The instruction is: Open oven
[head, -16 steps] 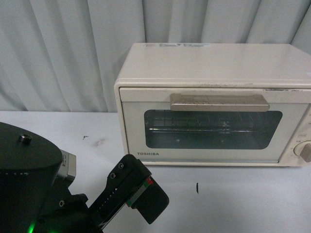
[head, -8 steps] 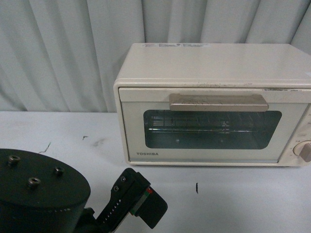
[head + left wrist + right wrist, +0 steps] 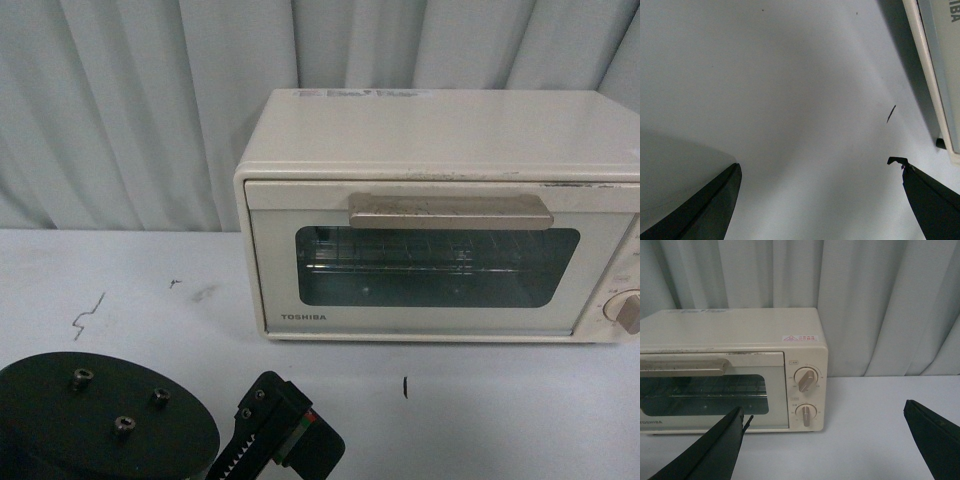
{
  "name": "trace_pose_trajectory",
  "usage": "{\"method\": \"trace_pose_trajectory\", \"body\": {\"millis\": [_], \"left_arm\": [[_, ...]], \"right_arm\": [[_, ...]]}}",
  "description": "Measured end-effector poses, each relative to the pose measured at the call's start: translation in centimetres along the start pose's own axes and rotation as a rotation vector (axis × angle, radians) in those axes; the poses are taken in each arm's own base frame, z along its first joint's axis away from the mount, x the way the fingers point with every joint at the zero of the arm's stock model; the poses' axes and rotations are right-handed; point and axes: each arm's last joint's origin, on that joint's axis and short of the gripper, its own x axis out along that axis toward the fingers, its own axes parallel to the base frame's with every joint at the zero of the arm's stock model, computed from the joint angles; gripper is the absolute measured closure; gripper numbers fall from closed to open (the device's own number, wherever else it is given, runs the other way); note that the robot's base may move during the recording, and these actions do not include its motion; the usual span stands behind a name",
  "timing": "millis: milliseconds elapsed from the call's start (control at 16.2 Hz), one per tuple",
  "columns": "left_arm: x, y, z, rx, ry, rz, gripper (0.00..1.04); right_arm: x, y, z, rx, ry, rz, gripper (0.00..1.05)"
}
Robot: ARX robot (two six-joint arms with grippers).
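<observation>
Cream oven (image 3: 440, 215) is shut, bar handle (image 3: 450, 210) untouched. My left gripper (image 3: 816, 162) hangs near-left over the counter (image 3: 150, 270), jaws apart. The right gripper (image 3: 823, 407), spread too, faces the oven, presumably for that handle.

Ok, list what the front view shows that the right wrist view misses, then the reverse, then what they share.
Front view only: the left gripper, dark scratch marks on the table, and the glass door across its full width.
Right wrist view only: both beige knobs whole, the oven's right end, and the right gripper, fingers spread.
Shared: the TOSHIBA oven with its door shut, the bar handle, the wire rack, the curtain.
</observation>
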Motion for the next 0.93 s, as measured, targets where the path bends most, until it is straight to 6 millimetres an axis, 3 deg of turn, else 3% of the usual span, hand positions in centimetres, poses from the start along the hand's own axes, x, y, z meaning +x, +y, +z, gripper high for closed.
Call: {"method": "trace_pose_trajectory", "body": {"millis": [927], "left_arm": [[0.13,-0.24,-0.21,-0.001,0.009,0.007,0.07]], "right_arm": [[0.0,0.0,0.0,0.0,0.0,0.0,0.06]]}}
